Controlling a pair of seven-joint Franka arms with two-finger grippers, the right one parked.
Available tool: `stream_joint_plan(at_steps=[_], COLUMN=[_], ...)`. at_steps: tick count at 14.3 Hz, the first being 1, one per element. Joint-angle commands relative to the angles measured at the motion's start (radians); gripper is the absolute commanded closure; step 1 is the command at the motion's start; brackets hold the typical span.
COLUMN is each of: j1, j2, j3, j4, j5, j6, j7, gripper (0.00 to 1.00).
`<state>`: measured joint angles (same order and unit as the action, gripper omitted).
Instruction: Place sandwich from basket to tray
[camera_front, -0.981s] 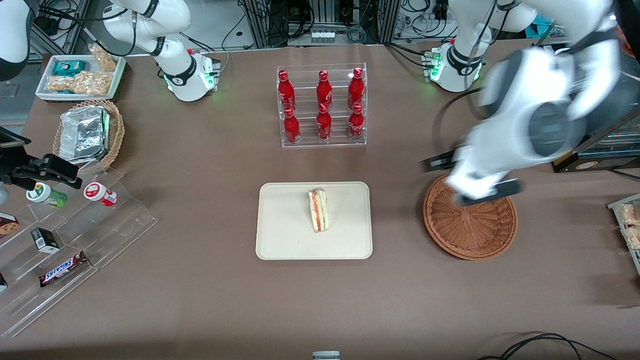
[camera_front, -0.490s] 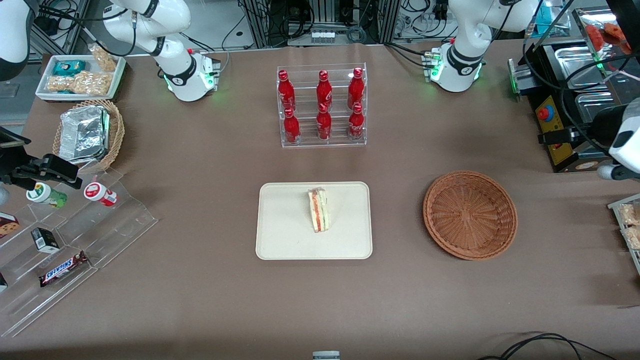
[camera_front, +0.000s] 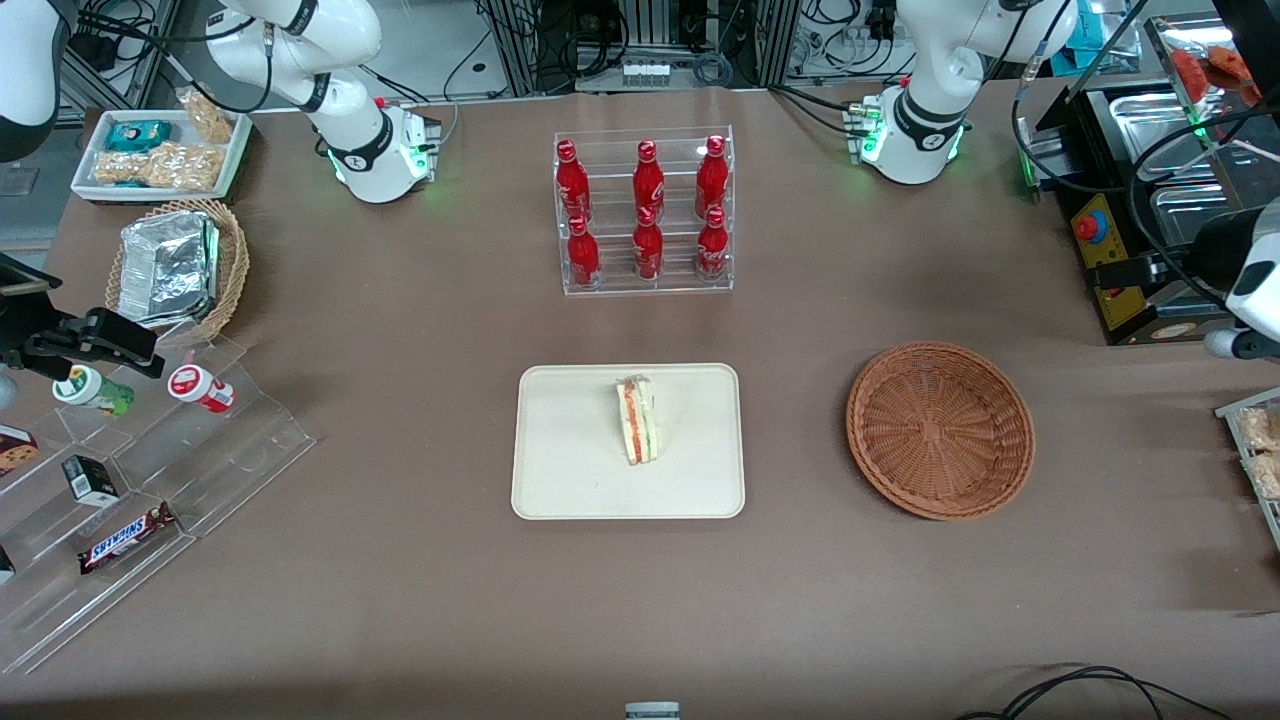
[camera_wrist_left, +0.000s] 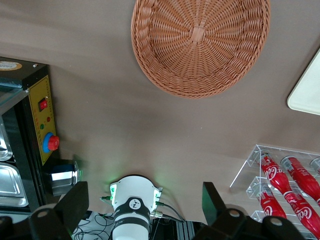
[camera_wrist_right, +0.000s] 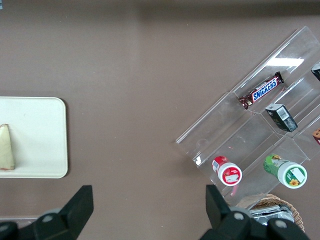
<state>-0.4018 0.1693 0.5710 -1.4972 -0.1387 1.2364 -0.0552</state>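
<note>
On the cream rectangular plastic tray (camera_front: 560, 470), front view, you have the white-bread wedge sandwich (camera_front: 637, 419), set on edge. Round reddish-brown wicker basket (camera_front: 940, 430) beside it, bare; clear rack of red bottles (camera_front: 644, 210) farther back. Left wrist view: gripper (camera_wrist_left: 145, 212) high over the table, fingers (camera_wrist_left: 75, 202) spread wide, gripping nothing.

A chocolate bar (camera_front: 127, 537) on the clear stepped display stand (camera_front: 150, 500) reads "SNICKERS", while the red bottles (camera_front: 646, 212) bear white script, probably Coca-Cola.
</note>
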Motion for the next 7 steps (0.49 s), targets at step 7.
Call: stream_joint_plan(at_steps=[7], j1=[0.512], j2=[-0.083], j3=[-0.767], j4=[0.069], j5=[0.157], j6=[0.003], j7=[-0.061], gripper=[0.00])
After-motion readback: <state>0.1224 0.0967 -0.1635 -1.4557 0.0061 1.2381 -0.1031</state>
